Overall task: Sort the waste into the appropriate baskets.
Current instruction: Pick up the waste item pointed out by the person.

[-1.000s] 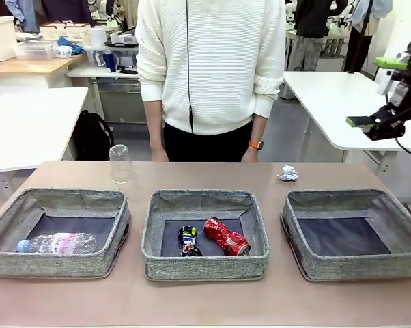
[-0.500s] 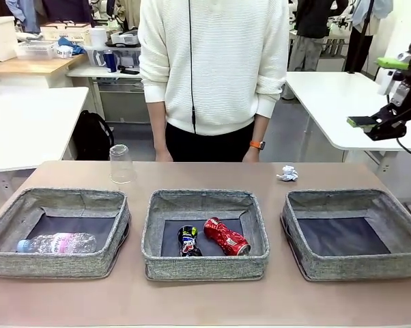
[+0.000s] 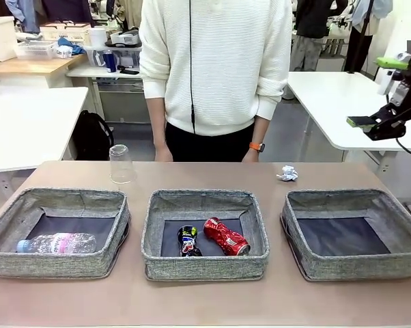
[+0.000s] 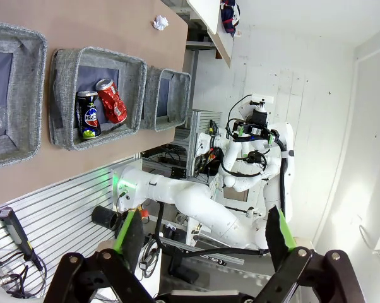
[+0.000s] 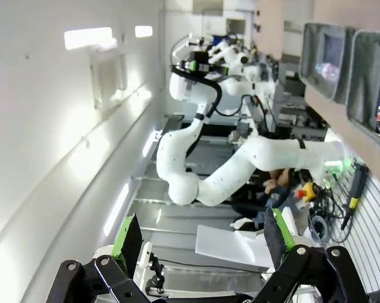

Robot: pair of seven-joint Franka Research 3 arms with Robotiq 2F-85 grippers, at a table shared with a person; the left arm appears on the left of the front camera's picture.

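Observation:
Three grey baskets stand in a row. The left basket (image 3: 55,265) holds the clear bottle (image 3: 57,242) with the pink label. In the middle basket (image 3: 205,268) lie a crushed dark can (image 3: 188,241) and a crushed red can (image 3: 226,236). The right basket (image 3: 356,268) has a bare base. A clear cup (image 3: 119,164) stands upside down behind the left basket. A white paper ball (image 3: 287,173) lies behind the right basket. My right gripper (image 3: 375,92) hangs open, high off the table's right end. My left gripper (image 4: 201,240) is open, far from the cans (image 4: 101,104).
A person in a white sweater (image 3: 212,68) stands at the far edge with both hands down by the table. White tables (image 3: 28,123) stand behind on both sides. In the right wrist view my left arm (image 5: 188,184) is raised beside the table.
The person has shifted slightly to the right. Neither arm nor any waste has moved.

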